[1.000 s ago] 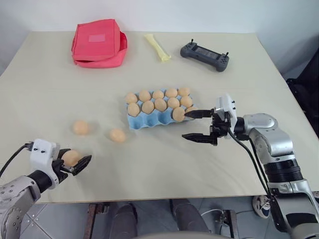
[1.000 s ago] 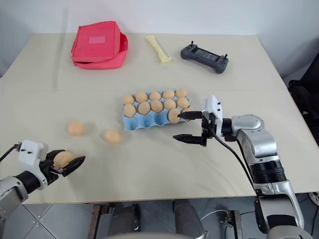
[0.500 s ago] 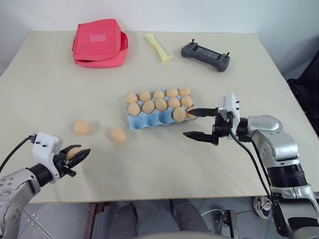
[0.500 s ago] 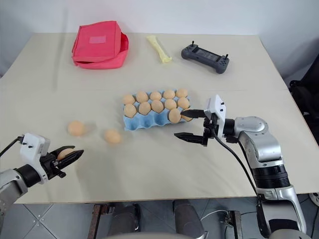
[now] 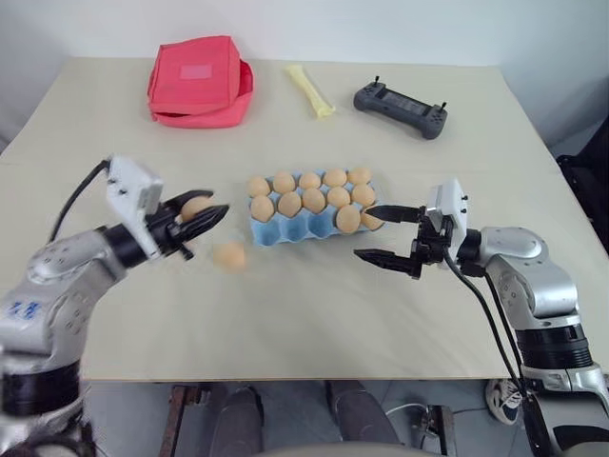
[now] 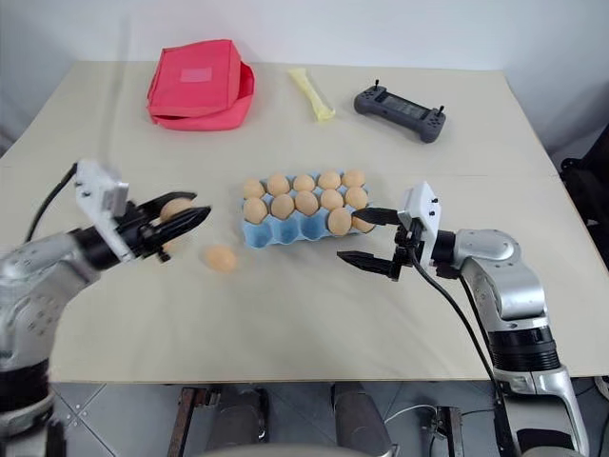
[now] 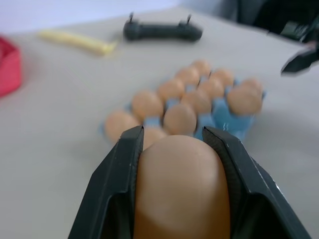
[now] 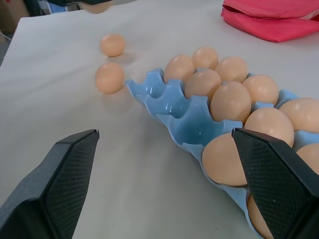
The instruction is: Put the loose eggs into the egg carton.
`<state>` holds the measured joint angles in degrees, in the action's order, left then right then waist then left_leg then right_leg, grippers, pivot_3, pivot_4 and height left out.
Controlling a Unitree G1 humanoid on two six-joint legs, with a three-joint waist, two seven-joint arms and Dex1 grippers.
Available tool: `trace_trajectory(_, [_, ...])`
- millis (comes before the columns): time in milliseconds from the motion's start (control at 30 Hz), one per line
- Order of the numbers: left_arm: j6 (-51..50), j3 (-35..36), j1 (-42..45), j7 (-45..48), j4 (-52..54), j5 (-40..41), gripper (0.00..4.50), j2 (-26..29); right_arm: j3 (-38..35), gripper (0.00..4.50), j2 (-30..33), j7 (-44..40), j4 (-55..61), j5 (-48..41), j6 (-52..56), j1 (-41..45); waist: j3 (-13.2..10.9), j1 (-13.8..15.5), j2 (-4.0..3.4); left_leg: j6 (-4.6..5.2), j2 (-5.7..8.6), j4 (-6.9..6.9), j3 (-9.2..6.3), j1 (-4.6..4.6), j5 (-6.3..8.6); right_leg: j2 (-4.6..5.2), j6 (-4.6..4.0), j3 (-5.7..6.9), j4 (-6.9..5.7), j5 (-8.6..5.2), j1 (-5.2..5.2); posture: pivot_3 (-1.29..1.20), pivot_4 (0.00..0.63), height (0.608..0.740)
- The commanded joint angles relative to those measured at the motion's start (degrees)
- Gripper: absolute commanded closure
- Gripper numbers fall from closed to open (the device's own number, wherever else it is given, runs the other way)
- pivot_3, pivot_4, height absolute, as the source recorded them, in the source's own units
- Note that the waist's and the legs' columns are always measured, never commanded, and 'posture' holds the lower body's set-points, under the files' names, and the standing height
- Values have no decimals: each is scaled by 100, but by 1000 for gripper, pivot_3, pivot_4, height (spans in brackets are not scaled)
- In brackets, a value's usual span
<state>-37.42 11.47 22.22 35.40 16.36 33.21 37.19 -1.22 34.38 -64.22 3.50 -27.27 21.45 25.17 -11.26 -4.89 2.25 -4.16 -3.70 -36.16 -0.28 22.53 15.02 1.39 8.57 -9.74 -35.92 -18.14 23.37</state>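
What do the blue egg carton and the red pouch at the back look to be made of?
The egg carton looks like thin moulded plastic: smooth, glossy cups with light highlights. The red pouch looks like matte woven fabric: soft sagging edges, a sewn patch on top. Neither can be confirmed by look alone.

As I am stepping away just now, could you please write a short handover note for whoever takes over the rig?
Left pincer: shut on one loose egg, held above the table, left of the egg carton.
Right pincer: open, empty, at the carton's right end.
Done: the back and middle rows are full, and the front row has eggs at its right end.
Left: three front cups look empty. Place the held egg, then the two on the table.
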Motion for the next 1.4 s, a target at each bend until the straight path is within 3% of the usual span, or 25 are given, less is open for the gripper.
trace_trajectory(33, [742, -641, 622, 518, -879, -418, 2934, -330, -350, 0, 81, 133, 420, -194, -78, -161, 0, 4, 0, 0, 0, 0, 1, 0, 0, 0, 0, 0, -1, 0, -1, 0, 150, 740])
trace_trajectory(333, [1877, -1634, 2232, 1803, -3189, -1010, 2934, -1393, -643, 0, 134, 645, 1082, -255, 26, -809, 0, 53, 0, 1, 1, -8, -1, 9, -1, -3, 5, -1, 0, 2, 1, 0, 150, 740])
trace_trajectory(733, [2999, -1794, 3365, 2152, -5420, -1727, 2934, -2353, -830, 0, 214, 1049, 1518, -348, 126, -1259, 0, 72, 0, 3, 1, -14, -6, 15, -2, -6, 10, -2, -1, 4, 3, 0, 150, 740])
trace_trajectory(867, [3097, -1754, 3487, 2091, -5681, -1873, 1594, -2482, -830, 0, 241, 1089, 1538, -378, 131, -1293, 0, 91, 0, 3, 1, -15, -6, 23, -2, -7, 11, -2, -2, 5, 9, 0, 150, 740])
trace_trajectory(1033, [2812, -1607, 3384, 2105, -5279, -1768, 43, -2383, -766, 0, 271, 1041, 1424, -388, 133, -1176, 0, 151, 0, 3, 1, -17, -6, 23, -2, -7, 12, -2, -4, 6, 10, 0, 150, 740])
trace_trajectory(1233, [2133, -1079, 2646, 1592, -3329, -1536, 43, -1796, -554, 0, 286, 694, 942, -333, 45, -713, -1, 159, -2, 4, -1, -20, -8, 24, -3, -8, 12, -2, -11, 6, 13, 0, 150, 740])
trace_trajectory(1400, [981, -372, 1505, 1234, -1498, -1133, 43, -911, -426, 0, 299, 387, 544, -266, -42, -398, -1, 162, -3, 4, -3, -25, -9, 23, -3, -7, 12, -2, -17, 6, 13, 0, 150, 740])
